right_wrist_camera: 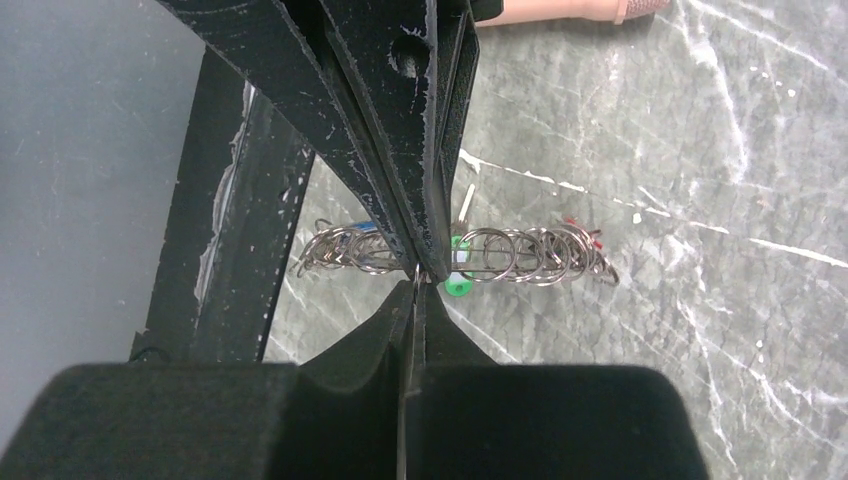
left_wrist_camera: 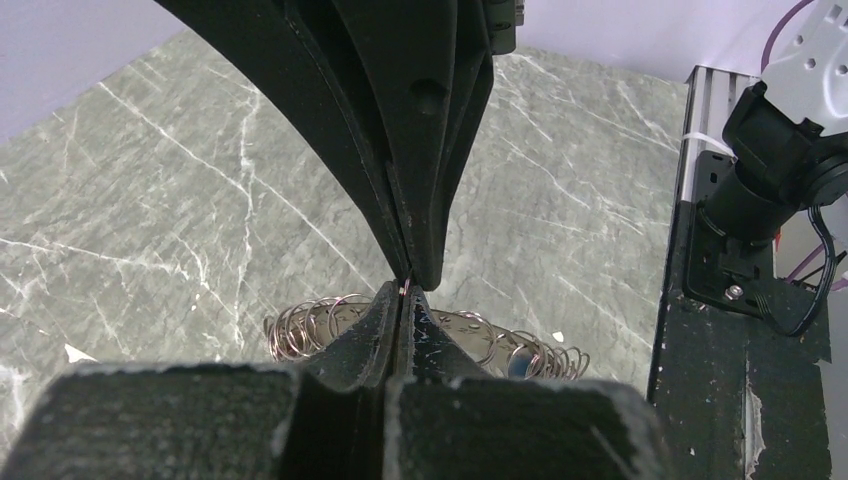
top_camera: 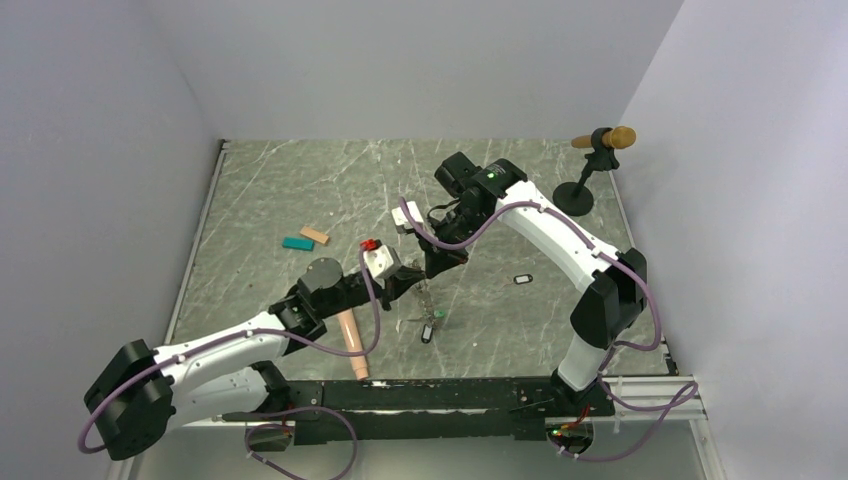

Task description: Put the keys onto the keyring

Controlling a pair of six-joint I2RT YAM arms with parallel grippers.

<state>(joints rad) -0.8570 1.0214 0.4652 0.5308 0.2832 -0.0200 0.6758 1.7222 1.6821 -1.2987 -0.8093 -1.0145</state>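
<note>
Top external view: left claw and right claw both pinch the keyring above the counter, keys dangling at 6 o'clock. Next, probably: fetch the loose key at 3 o'clock.

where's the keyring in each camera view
top external: keyring mid-table, right of the peach cylinder.
left wrist: keyring low centre, coils spread sideways.
right wrist: keyring centre, coils in a row.
shared landmark: the grey marbled table under it in all three.
</note>
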